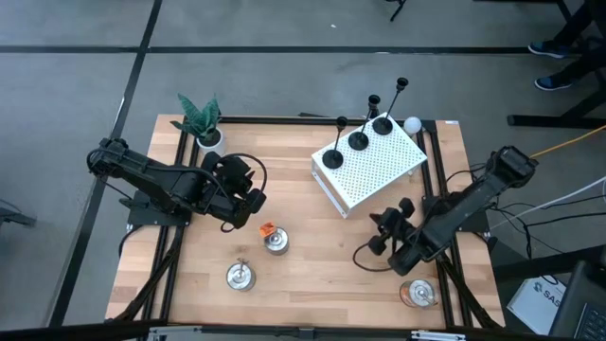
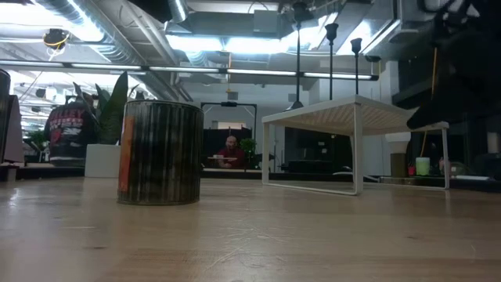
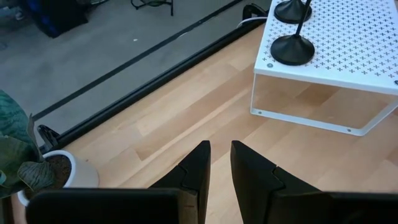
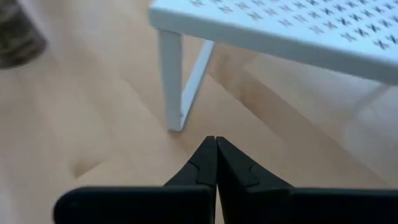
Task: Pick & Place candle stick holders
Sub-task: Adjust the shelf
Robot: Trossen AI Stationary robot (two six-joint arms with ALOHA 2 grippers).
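Three black candle stick holders (image 1: 358, 140) stand in a row by their round bases on a white perforated shelf (image 1: 379, 175) at the table's far right. Their stems rise above the shelf (image 2: 352, 110) in the low view. My left gripper (image 1: 254, 206) hovers left of the shelf over bare wood; its fingers (image 3: 221, 149) stand a narrow gap apart with nothing between them. Two holders' bases show on the shelf ahead of it. My right gripper (image 4: 216, 142) is shut and empty, near the shelf's near corner leg (image 4: 171, 81), right of the table's middle.
A potted plant (image 1: 202, 128) stands at the far left corner. Small metal tins sit near the front edge (image 1: 276, 242) (image 1: 240, 276) (image 1: 418, 294), one beside an orange scrap (image 1: 267, 229). A white ball (image 1: 412, 123) lies behind the shelf. A person sits in the room beyond (image 2: 229, 149).
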